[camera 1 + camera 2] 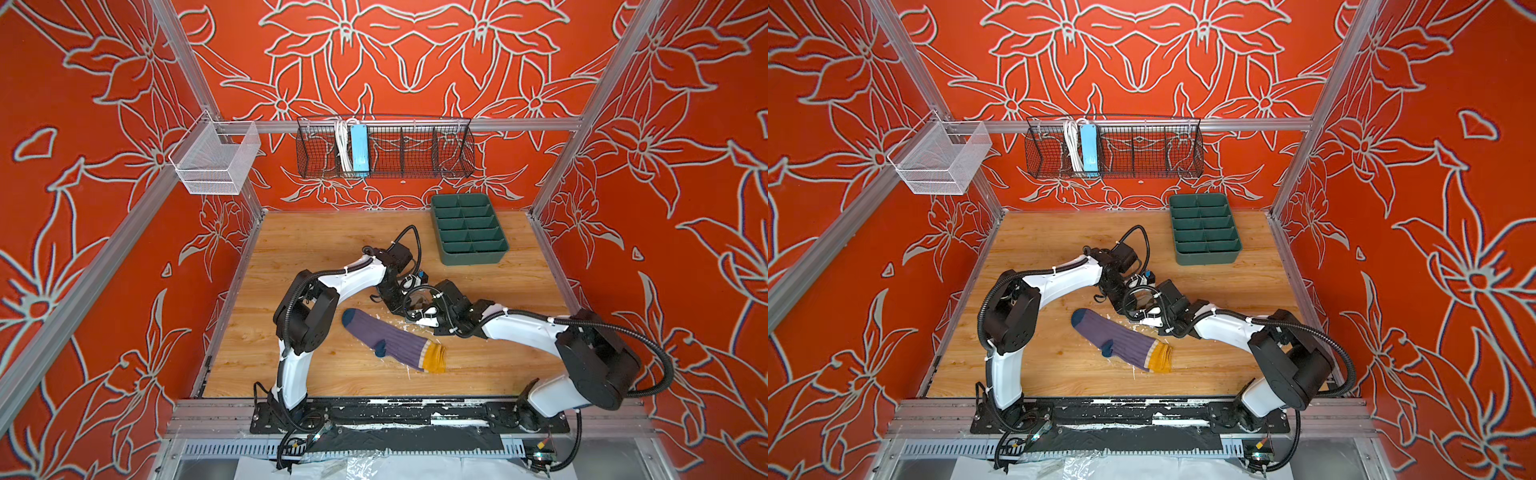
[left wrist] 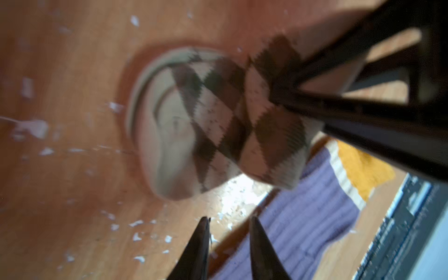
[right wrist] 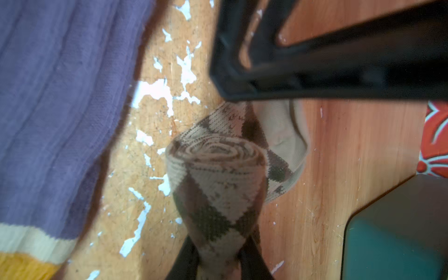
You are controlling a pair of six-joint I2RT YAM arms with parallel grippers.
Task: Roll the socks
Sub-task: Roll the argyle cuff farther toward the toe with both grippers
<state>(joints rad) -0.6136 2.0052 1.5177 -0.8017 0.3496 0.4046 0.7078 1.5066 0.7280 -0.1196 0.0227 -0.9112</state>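
right tool [image 3: 218,264] pinching argyle sock [image 3: 215,174] roll | left tool [image 2: 229,223] parted, empty | purple sock [image 1: 386,336] just beside

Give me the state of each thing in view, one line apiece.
argyle sock, partly rolled, the roll pinched in the right pincer.
purple sock, flat and unrolled on the table.
right pincer, shut on the argyle sock.
left pincer, open, holding nothing.
green tray, compartments empty.
white basket, empty.
black wire basket, holds a power strip.
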